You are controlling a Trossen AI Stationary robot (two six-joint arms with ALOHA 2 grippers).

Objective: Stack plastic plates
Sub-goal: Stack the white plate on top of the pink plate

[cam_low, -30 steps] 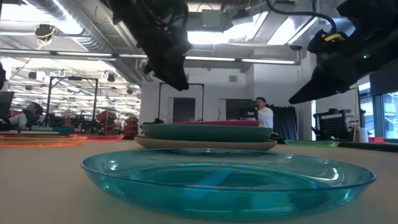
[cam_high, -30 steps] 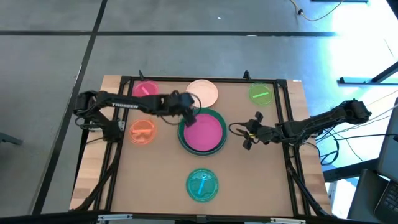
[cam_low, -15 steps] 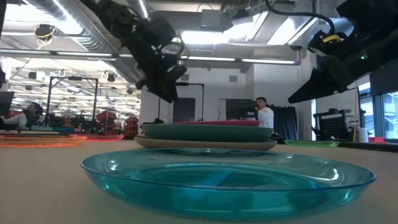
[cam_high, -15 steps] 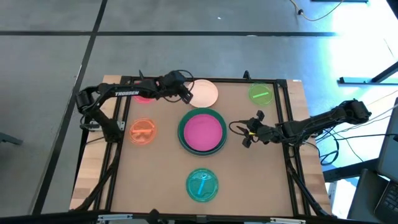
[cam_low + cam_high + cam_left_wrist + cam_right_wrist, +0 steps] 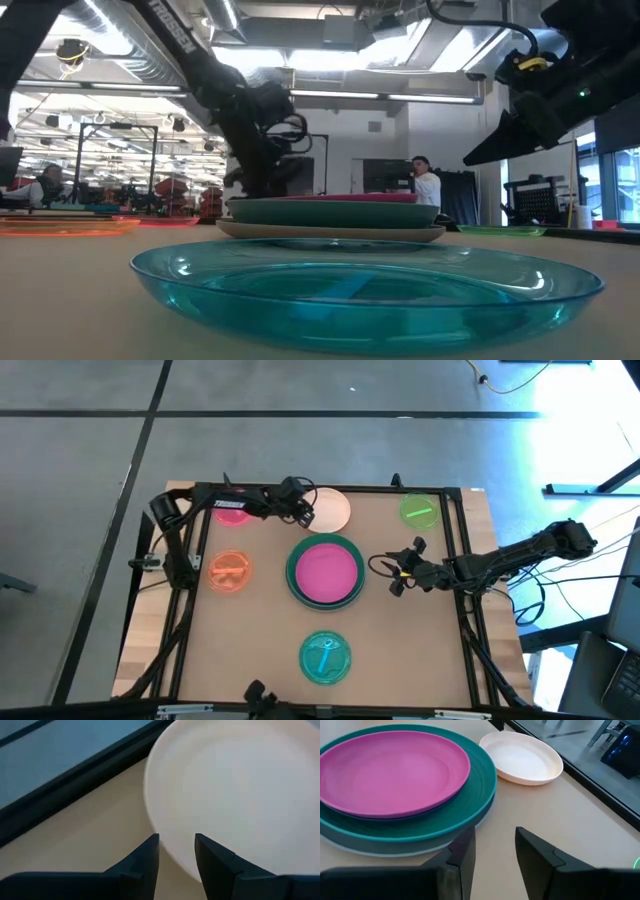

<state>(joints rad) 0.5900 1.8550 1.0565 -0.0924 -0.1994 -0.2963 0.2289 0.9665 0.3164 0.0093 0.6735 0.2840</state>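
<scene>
Now the left gripper hangs open and empty at the pale pink plate's left rim. Well right of the magenta plate, the right gripper waits, fingers apart, empty.

The pale pink plate runs past the frame; its near rim looks blurred.

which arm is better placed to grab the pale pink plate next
Left. The left gripper is open right at the rim of the pale pink plate, its fingers straddling the edge in the wrist view. The right gripper waits beside the magenta-topped stack.
</scene>
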